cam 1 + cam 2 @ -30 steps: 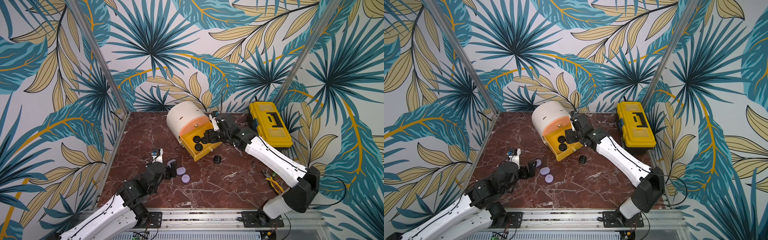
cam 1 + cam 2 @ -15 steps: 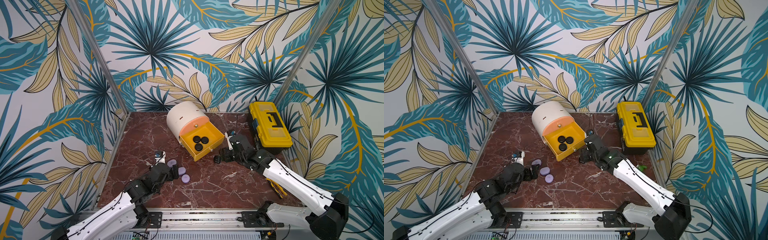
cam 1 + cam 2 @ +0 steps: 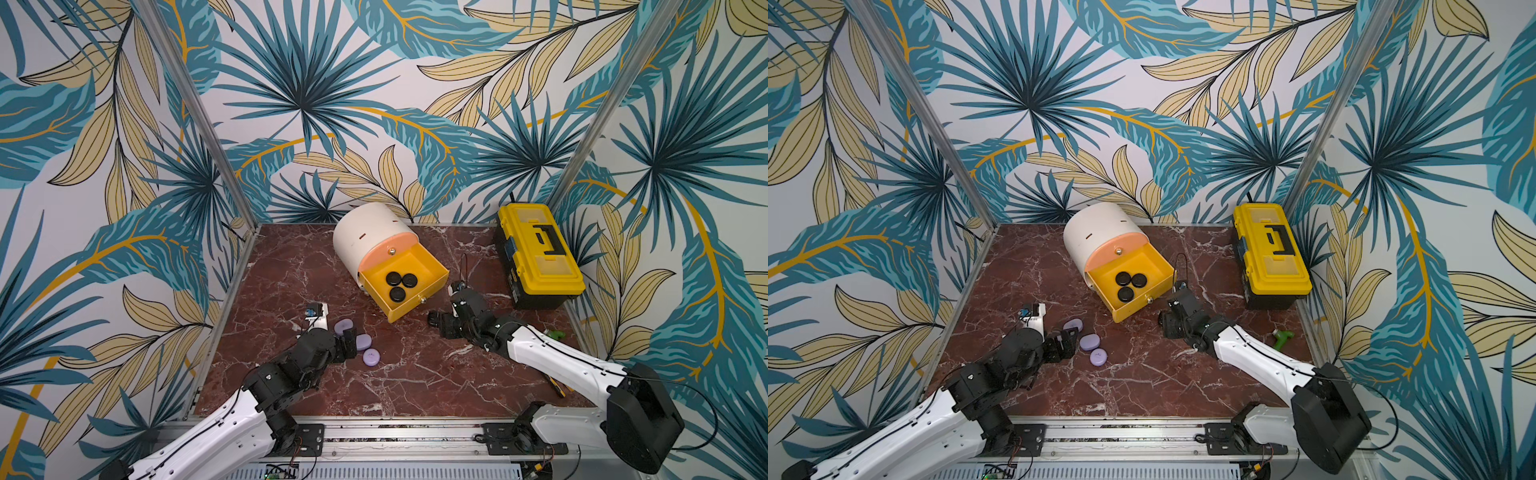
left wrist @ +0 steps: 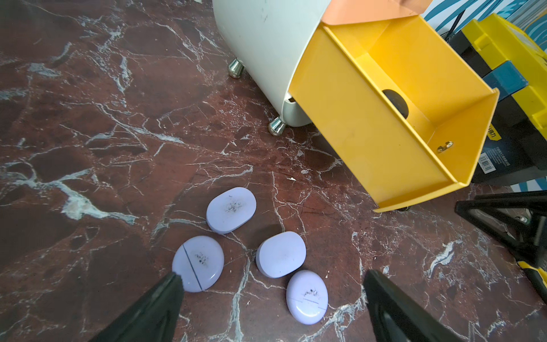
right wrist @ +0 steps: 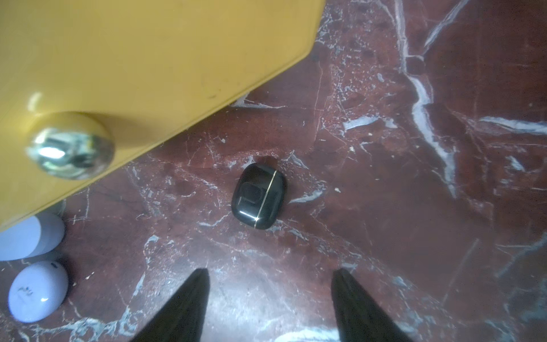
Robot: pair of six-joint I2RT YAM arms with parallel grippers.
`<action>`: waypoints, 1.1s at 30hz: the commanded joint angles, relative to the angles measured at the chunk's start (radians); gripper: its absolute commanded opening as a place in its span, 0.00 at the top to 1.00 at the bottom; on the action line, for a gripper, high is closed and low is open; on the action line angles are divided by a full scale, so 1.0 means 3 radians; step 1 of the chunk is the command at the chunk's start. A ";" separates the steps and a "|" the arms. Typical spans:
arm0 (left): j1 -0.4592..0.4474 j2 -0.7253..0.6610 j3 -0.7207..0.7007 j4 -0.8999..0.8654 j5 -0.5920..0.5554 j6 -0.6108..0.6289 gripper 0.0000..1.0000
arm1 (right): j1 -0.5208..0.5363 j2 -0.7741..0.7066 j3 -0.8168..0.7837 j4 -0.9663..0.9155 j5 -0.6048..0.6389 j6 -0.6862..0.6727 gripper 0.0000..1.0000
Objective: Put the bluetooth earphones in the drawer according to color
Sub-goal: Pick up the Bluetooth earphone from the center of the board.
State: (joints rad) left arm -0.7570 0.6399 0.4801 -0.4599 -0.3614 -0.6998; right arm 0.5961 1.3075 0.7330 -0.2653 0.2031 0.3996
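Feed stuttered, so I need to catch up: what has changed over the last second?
The right gripper pulled back from the yellow drawer to the lone black case on the table, jaws open, empty. The left gripper edged toward the lilac cases, open. Nothing gripped or released. Drawer's three black cases and toolbox stayed put.

A dark red marble counter (image 3: 399, 374) veined with white is closed in on three sides by walls (image 3: 374, 83) papered with teal and tan palm leaves, with slanting metal posts (image 3: 195, 108) at the far corners and a metal rail (image 3: 395, 432) along the near edge. A yellow-and-black toolbox (image 3: 540, 257) stands in the far right corner, its lid shut and its black handle folded flat. Nearer along the right edge lies a small green-handled tool (image 3: 1282, 336), and nearer still a yellow-and-black handle (image 3: 559, 388), too little of it showing to identify.
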 commanded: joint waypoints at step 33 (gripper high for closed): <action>0.0037 0.0147 -0.0066 0.0064 -0.0050 0.0062 0.00 | 0.0020 0.1284 -0.0416 0.1729 0.0309 0.0133 0.31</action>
State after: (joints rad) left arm -0.7528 0.6823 0.4713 -0.4595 -0.3622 -0.6971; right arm 0.5941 1.6428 0.6151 0.2951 0.2829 0.4126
